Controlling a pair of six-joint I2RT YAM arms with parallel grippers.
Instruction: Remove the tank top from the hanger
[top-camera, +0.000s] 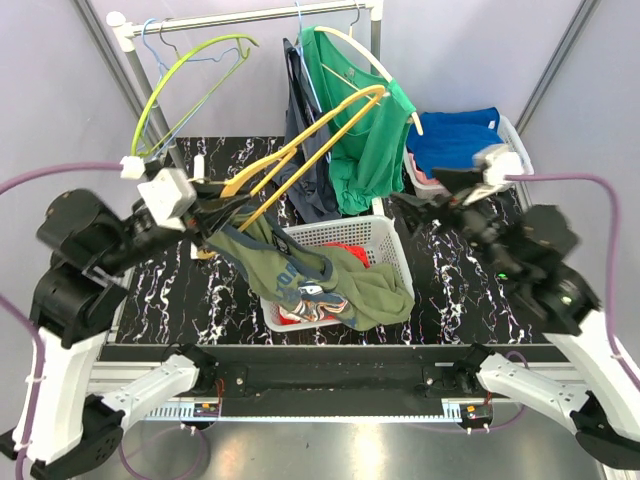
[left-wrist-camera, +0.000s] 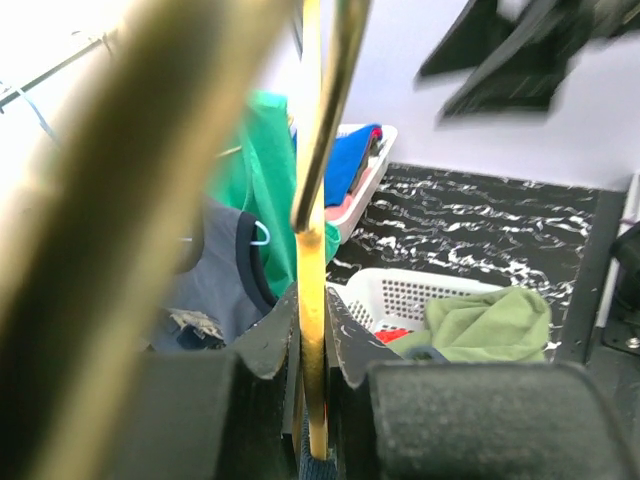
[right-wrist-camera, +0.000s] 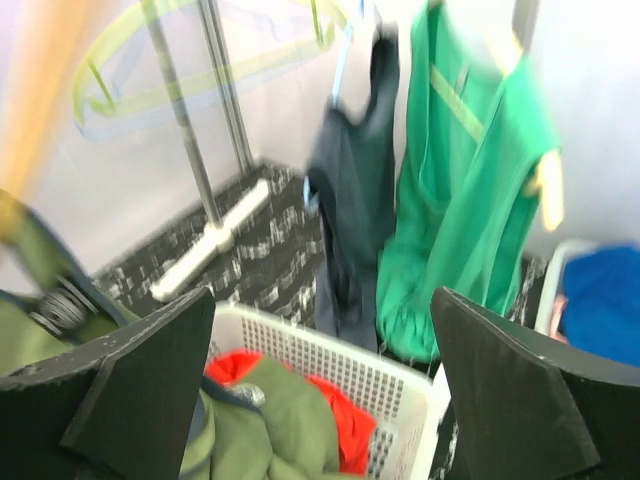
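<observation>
Fingers (left-wrist-camera: 270, 340) of the left gripper (top-camera: 205, 218): state? (Operator)

Clamped on the yellow hanger (top-camera: 300, 145). The left wrist view shows the rod pinched between both pads. On the right gripper (top-camera: 425, 200) the jaws stand wide apart and hold nothing. It is moving fast, well above the white basket (top-camera: 388, 232). (Technician)

Location of the tank top (top-camera: 340, 285)? (Operator)

It is the olive garment, mostly draped into and over the basket, on top of a red item (top-camera: 345, 250). One strap end runs up to the hanger close to the left gripper and appears looped there, though the pictures do not settle it. Judged: removal incomplete. (Technician)

Hazards, near to far? (Operator)

1. If the strap is caught, pulling the hanger away would likely drag the garment out of the basket. It could also tip the basket, which is probably light.
2. If the right gripper closes on the fabric, it could pinch the basket rim or the red item as well.
3. The hanger's long far end reaches toward the dark garment (top-camera: 305, 150) and green T-shirt (top-camera: 370, 140) on the rack (top-camera: 250, 17). Swinging it could snag them or knock their hangers off the rail.
4. The right wrist view is blurred, so aiming from it is unreliable. (Technician)
</observation>
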